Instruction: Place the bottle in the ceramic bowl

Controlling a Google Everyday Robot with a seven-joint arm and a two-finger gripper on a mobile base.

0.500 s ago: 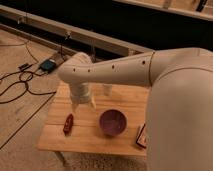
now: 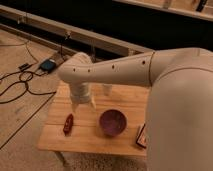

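Mostly robot in shot: the white arm fills the right side and reaches across to centre left, bulky body at lower right; dark wall and a pale rail run across the top of the frame; pale wooden floor at left.

Wooden table sits lower centre, light slatted top, its right part hidden by the robot; the ceramic bowl is on it, lower centre, purple and glossy, upright, nothing visible inside.

Gripper hangs from the arm's end at centre left, pointing down over the left half of the table, left of the bowl and apart from it; its fingers stand spread, no object seen between them.

Bottle: cannot pick it out for sure; a pale upright object shows just under the arm, above the bowl in frame, too blurred to name.

Flat red-and-white box at the table's right edge, partly cut off by the robot body; small dark red item lies near the table's left edge, below the gripper in frame.

Blue device on the floor at upper left; black cables trail from it toward the left edge.
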